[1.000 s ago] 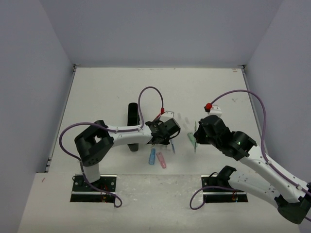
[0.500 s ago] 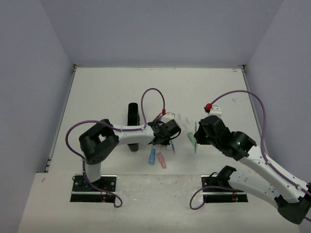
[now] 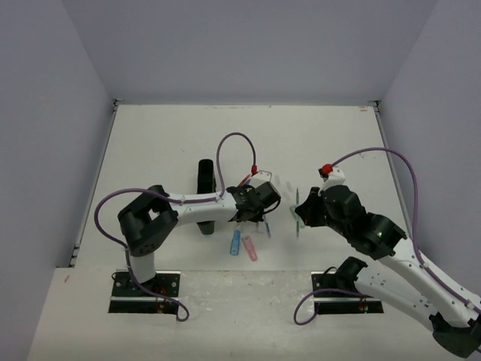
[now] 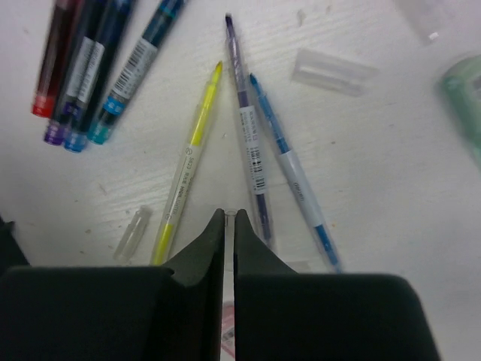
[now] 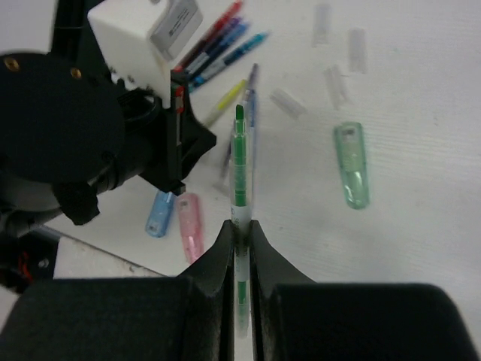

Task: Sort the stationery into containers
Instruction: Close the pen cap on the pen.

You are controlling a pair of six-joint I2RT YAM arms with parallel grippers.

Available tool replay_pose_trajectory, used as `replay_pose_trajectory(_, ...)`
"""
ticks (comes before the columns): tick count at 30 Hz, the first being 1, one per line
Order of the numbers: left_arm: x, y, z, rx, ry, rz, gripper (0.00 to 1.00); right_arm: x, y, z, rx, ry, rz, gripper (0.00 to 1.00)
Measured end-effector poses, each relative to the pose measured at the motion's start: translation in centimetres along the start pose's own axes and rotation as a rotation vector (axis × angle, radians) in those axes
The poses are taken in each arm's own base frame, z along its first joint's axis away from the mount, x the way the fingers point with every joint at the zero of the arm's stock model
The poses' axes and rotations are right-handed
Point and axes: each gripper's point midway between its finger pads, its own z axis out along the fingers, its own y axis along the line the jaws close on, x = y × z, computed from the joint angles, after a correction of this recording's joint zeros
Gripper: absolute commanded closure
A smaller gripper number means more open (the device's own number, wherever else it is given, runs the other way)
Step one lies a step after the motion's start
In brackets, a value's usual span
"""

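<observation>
My left gripper [image 4: 230, 213] is shut low over the table, with a small clear cap at its tips. Just ahead of it lie a yellow-green pen [image 4: 188, 162], a purple pen [image 4: 248, 135] and a blue pen [image 4: 297, 177]. A bundle of red, purple and blue pens [image 4: 83, 68] lies further left. My right gripper [image 5: 240, 226] is shut on a green pen [image 5: 240, 162], held above the table and pointing away from it. The black organiser [image 3: 204, 174] stands left of the left wrist, partly hidden by the left arm.
Short chunky pieces lie on the table: blue [image 5: 159, 213], pink [image 5: 189, 226] and green [image 5: 351, 165]. Several clear caps [image 5: 334, 53] are scattered at the back right. The left arm's wrist [image 5: 75, 128] sits close to the left of the held green pen.
The left gripper's jaws have closed at the small clear cap. The right arm has shifted slightly, keeping the green pen in its grip.
</observation>
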Motion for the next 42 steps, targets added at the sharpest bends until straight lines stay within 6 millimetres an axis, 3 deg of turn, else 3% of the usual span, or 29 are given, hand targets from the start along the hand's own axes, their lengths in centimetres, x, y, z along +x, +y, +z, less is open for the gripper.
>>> replay_pose_trajectory(2,-2.3,-0.3,-2.2,0.031,-0.06,-0.015,1.0,0.5,1.2,-0.4,-0.121,-0.03,-0.009,1.0)
replay_pose_trajectory(4,-5.8,-0.9,-6.0,0.103,-0.164,-0.05,1.0,0.8,2.8,-1.1,-0.26,-0.066,-0.024,1.0)
replay_pose_trajectory(6,-9.9,-1.8,-11.1,0.24,-0.316,-0.107,1.0,1.0,4.7,-1.9,-0.41,-0.102,-0.044,1.0)
replay_pose_trajectory(9,-14.8,-2.0,-20.4,0.495,-0.57,-0.203,1.0,1.1,7.3,-2.9,-0.589,-0.136,-0.083,1.0)
replay_pose_trajectory(12,-16.9,-1.7,-28.1,0.75,-0.778,-0.254,1.0,0.8,9.3,-3.9,-0.718,-0.158,-0.109,1.0)
replay_pose_trajectory(15,-17.1,-2.3,-31.3,0.902,-0.862,-0.246,1.0,0.1,10.8,-4.8,-0.8,-0.185,-0.126,1.0)
replay_pose_trajectory(22,-14.7,-4.2,-29.9,1.001,-0.812,-0.169,1.0,-1.1,12.1,-5.6,-0.86,-0.224,-0.143,1.0)
replay_pose_trajectory(32,-14.8,-4.8,-31.4,1.078,-0.847,-0.152,1.0,-2.2,12.6,-6.5,-0.877,-0.255,-0.147,1.0)
replay_pose_trajectory(42,-14.5,-4.8,-31.0,1.083,-0.85,-0.152,1.0,-2.3,12.6,-7.1,-0.885,-0.272,-0.15,1.0)
